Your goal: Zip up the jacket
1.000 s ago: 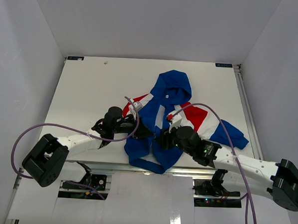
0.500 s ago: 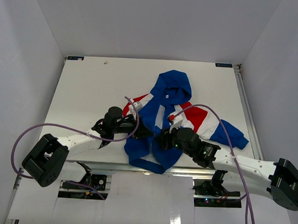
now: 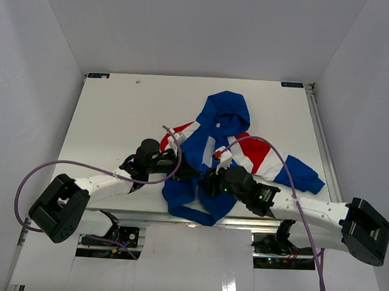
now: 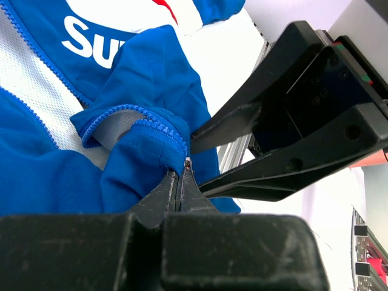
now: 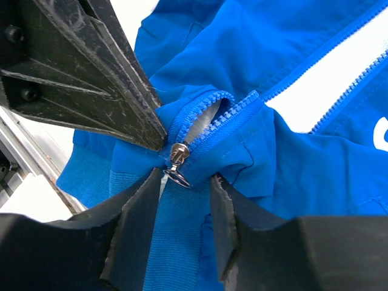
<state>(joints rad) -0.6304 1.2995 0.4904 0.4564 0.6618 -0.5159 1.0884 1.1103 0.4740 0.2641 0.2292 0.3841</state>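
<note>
Jacket (image 3: 196,145) lies open-fronted on the table (image 3: 118,115), a little right of the table's middle. Long axis runs from the table's far edge to its near edge, drifting slightly left on the way down. Hood (image 3: 225,111) points to the far edge and hem (image 3: 192,210) reaches the near edge. Red-and-white sleeves spread toward the table's sides.

Your left gripper (image 4: 180,182) sits low by the table's near edge. Its fingers are pressed together on the blue zipper edge of the jacket, right beside the zipper slider (image 5: 176,153).

Your right gripper (image 5: 183,180) faces it from the table's right side. Its fingers stand partly apart, one on either side of the slider's metal pull ring (image 5: 178,176). Neither finger visibly presses on the ring, so nothing is clamped.

Beyond the slider the two rows of teeth split apart, with white lining between them.
</note>
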